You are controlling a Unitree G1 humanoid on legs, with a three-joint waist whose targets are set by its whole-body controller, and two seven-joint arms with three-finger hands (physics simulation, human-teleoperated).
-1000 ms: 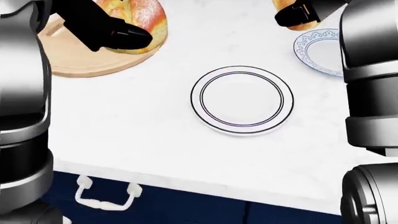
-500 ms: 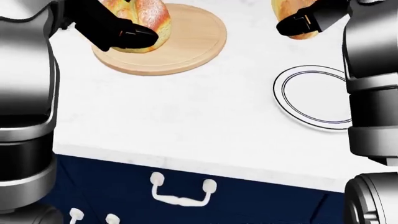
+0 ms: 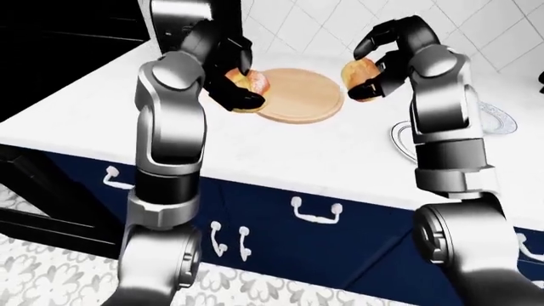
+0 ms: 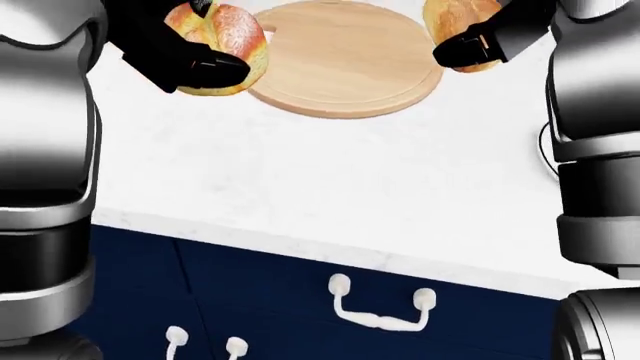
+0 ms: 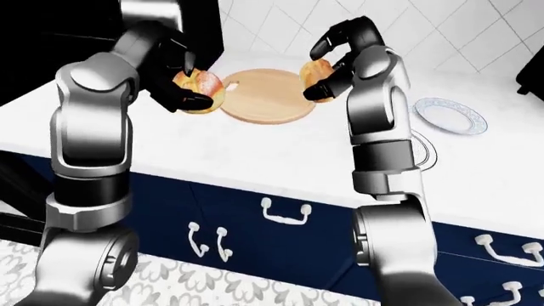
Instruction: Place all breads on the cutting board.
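Observation:
A round wooden cutting board (image 4: 345, 64) lies on the white counter at the top middle of the head view. My left hand (image 4: 205, 58) is shut on a golden bread roll (image 4: 232, 37) and holds it over the board's left edge. My right hand (image 4: 478, 41) is shut on a second bread roll (image 4: 452, 19) and holds it at the board's right edge. Both rolls are held above the counter, partly hidden by the black fingers. The board also shows between both hands in the right-eye view (image 5: 268, 97).
A white plate with a dark ring (image 5: 426, 151) lies right of my right arm, and a blue-patterned plate (image 5: 451, 115) lies beyond it. The counter edge (image 4: 330, 251) runs above navy drawers with white handles (image 4: 380, 309). A tiled wall stands behind the counter.
The whole picture has shifted right: the camera moved left along the counter. The board now sits between my hands and the ringed plate has slid mostly behind my right arm. Both hands still hold their rolls.

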